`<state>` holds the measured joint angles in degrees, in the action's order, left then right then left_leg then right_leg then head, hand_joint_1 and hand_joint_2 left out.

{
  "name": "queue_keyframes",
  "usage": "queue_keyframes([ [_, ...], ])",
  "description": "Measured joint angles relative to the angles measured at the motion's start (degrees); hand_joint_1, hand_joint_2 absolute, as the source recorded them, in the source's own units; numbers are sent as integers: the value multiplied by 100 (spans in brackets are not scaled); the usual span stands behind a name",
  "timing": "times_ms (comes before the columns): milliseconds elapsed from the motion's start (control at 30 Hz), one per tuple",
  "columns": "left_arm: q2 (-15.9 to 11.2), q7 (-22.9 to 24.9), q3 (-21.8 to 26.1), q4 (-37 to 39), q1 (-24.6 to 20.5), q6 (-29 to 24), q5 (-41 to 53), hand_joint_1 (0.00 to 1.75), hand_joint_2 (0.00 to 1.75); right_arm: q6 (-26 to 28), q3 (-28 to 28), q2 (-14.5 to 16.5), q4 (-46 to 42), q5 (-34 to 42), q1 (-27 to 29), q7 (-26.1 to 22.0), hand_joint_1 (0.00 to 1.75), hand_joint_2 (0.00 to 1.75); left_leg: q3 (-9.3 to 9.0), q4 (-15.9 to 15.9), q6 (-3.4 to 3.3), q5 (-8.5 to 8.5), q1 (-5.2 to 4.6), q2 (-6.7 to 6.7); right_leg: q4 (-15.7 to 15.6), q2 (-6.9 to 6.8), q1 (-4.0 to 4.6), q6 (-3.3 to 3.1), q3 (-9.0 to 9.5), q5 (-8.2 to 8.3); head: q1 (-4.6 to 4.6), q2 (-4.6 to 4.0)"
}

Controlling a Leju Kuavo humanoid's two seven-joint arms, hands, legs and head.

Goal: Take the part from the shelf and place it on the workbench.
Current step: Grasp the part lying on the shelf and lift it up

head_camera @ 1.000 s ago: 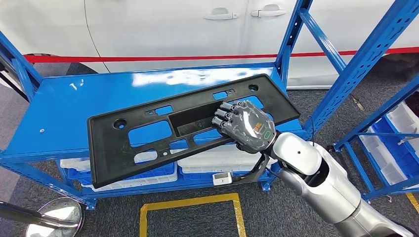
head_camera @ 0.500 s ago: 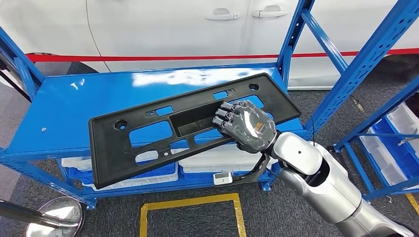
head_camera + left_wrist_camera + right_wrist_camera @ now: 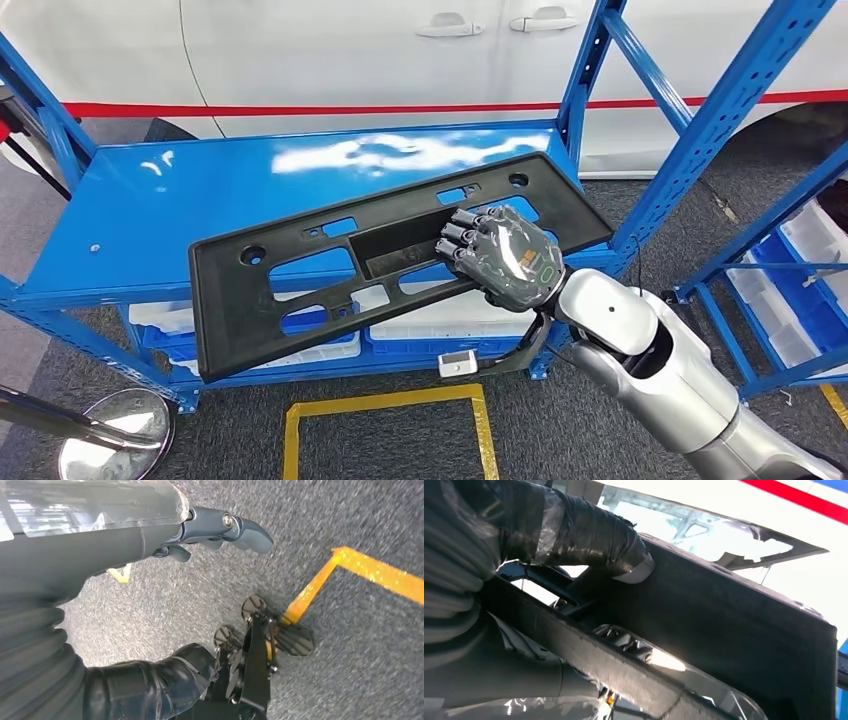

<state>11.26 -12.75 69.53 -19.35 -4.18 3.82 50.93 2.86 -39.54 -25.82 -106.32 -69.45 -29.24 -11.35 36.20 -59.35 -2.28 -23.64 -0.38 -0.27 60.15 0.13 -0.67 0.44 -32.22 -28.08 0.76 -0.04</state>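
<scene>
The part [image 3: 330, 270] lies tilted over the shelf [image 3: 150, 210], overhanging its front edge.

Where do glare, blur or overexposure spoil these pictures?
Head view: sharp, with white glare on the blue shelf top. Right wrist view: bright background washed out, the black part dark against it. Left wrist view: the robot hand is sharp, the floor softer.

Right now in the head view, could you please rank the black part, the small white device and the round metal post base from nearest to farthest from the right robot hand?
From the right robot hand:
1. Black part, held in it.
2. Small white device, just below.
3. Round metal post base, far lower left on the floor.
</scene>
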Motion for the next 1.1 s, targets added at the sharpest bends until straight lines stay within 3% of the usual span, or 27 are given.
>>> queue_keyframes([
  [67, -3, 2, 5, -5, 6, -1, 0, 0, 175, -1, 0, -8, 1, 0, -14, -2, 175, 175, 54, -32, 82, -26, 3, -8, -66, -19, -37, -82, -43, 60, -1, 0],
  [100, -2, 4, 7, -8, 9, -1, 0, 0, 175, -1, 0, -8, 1, 1, -16, -2, 175, 175, 111, -139, 120, -161, 8, -9, -87, -31, -58, -133, -87, 118, 0, 0],
  [200, 3, 7, 10, -14, 11, -2, 1, 0, 175, -8, 0, -11, 3, 2, -21, -2, 175, 175, 394, -1051, 220, -918, 65, -4, -104, -54, -70, -202, -273, 284, 4, 1],
  [233, 3, 8, 11, -15, 11, -2, 3, 0, 175, -12, 0, -14, 5, 6, -19, -2, 175, 175, 448, -1363, 249, -1063, 87, -3, -99, -58, -68, -195, -344, 337, 5, 1],
  [267, 2, 10, 13, -17, 11, -2, 7, 0, 175, -16, 0, -16, 9, 14, -18, -2, 175, 175, 430, -1532, 272, -1081, 104, -3, -93, -62, -69, -184, -416, 389, 4, 1],
  [300, 2, 13, 14, -19, 11, -2, 10, 0, 175, -20, 0, -20, 13, 26, -17, -2, 175, 175, 315, -1504, 286, -982, 118, -2, -83, -64, -73, -167, -489, 440, 6, 1],
  [333, 2, 16, 15, -24, 10, -1, 14, 0, 175, -23, 0, -23, 16, 43, -16, -2, 175, 175, 90, -1265, 290, -822, 128, -2, -71, -64, -78, -146, -559, 490, 5, 0],
  [367, 2, 18, 15, -31, 5, 0, 15, 0, 175, -27, 0, -30, 18, 61, -16, -2, 175, 175, -206, -884, 285, -706, 137, -2, -56, -65, -83, -119, -616, 537, 7, 0],
  [433, 2, 25, 17, -55, -2, 4, 15, 0, 175, -33, 0, -46, 18, 95, -14, -2, 175, 175, -727, -115, 247, -669, 122, -10, -47, -70, -79, -50, -679, 628, 3, 1],
  [500, 2, 42, 32, -80, 0, 12, 15, 0, 175, -36, 0, -62, 19, 122, -15, -5, 175, 175, -859, 170, 189, -706, 86, -20, -85, -81, -81, 29, -677, 730, -1, 1],
  [567, 3, 63, 65, -106, 5, 24, 15, 0, 175, -35, 0, -69, 25, 145, -3, -11, 175, 175, -778, 204, 104, -578, 90, -4, -134, -76, -90, 100, -701, 793, -2, 0],
  [600, 3, 73, 81, -116, 3, 31, 15, 0, 175, -33, 0, -70, 30, 154, 8, -15, 175, 175, -723, 228, 48, -491, 96, 10, -85, -68, -94, 122, -746, 686, -3, 0],
  [633, 3, 82, 93, -125, 3, 42, 15, 0, 175, -32, 0, -70, 39, 158, 21, -18, 175, 175, -654, 257, -1, -399, 103, 25, 69, -58, -94, 136, -813, 463, -5, 0],
  [700, 3, 102, 108, -147, 13, 72, 15, 0, 175, -28, -1, -72, 66, 160, 48, -21, 175, 175, -481, 263, -66, -244, 82, 37, 732, -46, -98, 146, -971, -171, -10, 0],
  [733, 2, 110, 114, -162, 22, 86, 15, 0, 175, -28, -1, -73, 82, 160, 65, -21, 175, 175, -388, 254, -74, -177, 65, 40, 1111, -42, -96, 149, -1026, -377, -10, 0],
  [767, 2, 116, 120, -178, 32, 97, 15, 0, 175, -27, -2, -76, 98, 159, 82, -20, 175, 175, -289, 239, -79, -113, 47, 41, 1404, -41, -93, 148, -1032, -439, -11, 0],
  [800, 2, 120, 126, -190, 38, 104, 16, 0, 175, -28, -2, -79, 114, 158, 96, -20, 175, 175, -187, 215, -80, -53, 31, 41, 1532, -41, -87, 138, -960, -364, -10, 0],
  [833, 2, 123, 132, -198, 42, 106, 16, 0, 175, -27, -2, -84, 126, 158, 105, -19, 175, 175, -87, 185, -78, -2, 19, 39, 1458, -40, -76, 116, -797, -213, -10, 0],
  [867, 3, 125, 137, -205, 45, 107, 17, 0, 175, -27, -2, -90, 134, 158, 108, -19, 175, 175, 5, 146, -71, 46, 10, 36, 1213, -38, -56, 82, -540, -79, -10, 0],
  [900, 8, 126, 141, -208, 46, 106, 17, 0, 175, -26, -2, -96, 138, 158, 105, -16, 175, 175, 85, 102, -57, 86, -6, 31, 806, -39, -27, 37, -206, -64, -11, 0],
  [967, 19, 127, 148, -219, 53, 105, 17, 0, 175, -20, -2, -107, 135, 158, 95, -9, 175, 175, 171, 48, -7, 169, -18, 26, 79, -37, 25, -30, 303, -213, -9, 0],
  [1000, 24, 128, 151, -226, 57, 104, 17, 0, 175, -18, -2, -112, 134, 158, 90, -5, 175, 175, 193, 46, 24, 219, -17, 26, -116, -40, 46, -53, 411, -285, -9, 1],
  [1067, 20, 129, 159, -242, 64, 102, 17, 0, 175, -19, -2, -119, 137, 159, 89, 7, 175, 175, 222, 60, 88, 296, -6, 19, -179, -54, 39, -102, 347, -201, -14, 1],
  [1100, 18, 130, 163, -249, 67, 101, 19, 0, 175, -20, -2, -121, 139, 160, 91, 11, 175, 175, 265, 10, 121, 212, -2, 12, -193, -68, 22, -141, 291, -134, -13, 1],
])
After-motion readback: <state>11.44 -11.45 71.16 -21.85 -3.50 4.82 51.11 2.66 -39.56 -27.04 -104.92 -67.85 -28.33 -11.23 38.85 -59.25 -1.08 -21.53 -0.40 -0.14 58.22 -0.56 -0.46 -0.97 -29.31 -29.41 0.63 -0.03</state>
